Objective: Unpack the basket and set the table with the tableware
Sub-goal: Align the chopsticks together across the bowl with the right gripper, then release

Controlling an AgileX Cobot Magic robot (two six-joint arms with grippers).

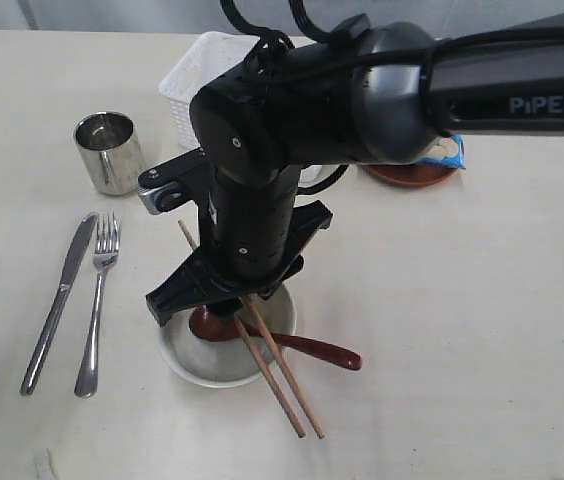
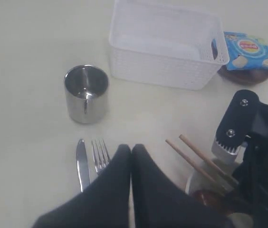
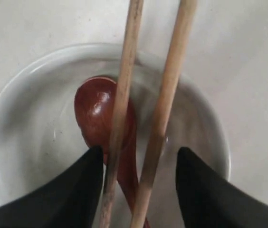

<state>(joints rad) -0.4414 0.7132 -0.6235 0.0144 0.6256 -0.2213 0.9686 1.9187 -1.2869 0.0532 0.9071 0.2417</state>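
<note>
A pale bowl [image 1: 197,362] [image 3: 34,118] sits on the table [image 1: 462,330] with a dark red-brown spoon [image 1: 312,350] [image 3: 98,107] in it. Two wooden chopsticks [image 1: 287,385] [image 3: 169,85] lie across its rim. My right gripper [image 3: 138,154] [image 1: 224,312] hangs open just above the bowl, and both chopsticks run between its fingers. A steel knife [image 1: 59,295] and fork [image 1: 99,300] lie side by side to the left. The shiny cup [image 1: 109,150] [image 2: 86,93] stands behind them. My left gripper [image 2: 131,151] is shut and empty, held back away from the fork.
The white perforated basket [image 1: 197,80] [image 2: 162,61] stands at the back and looks empty. To its right a blue chips bag [image 2: 248,50] [image 1: 447,150] lies on the reddish-brown plate [image 1: 407,175]. The right arm [image 1: 382,90] spans the scene from the right.
</note>
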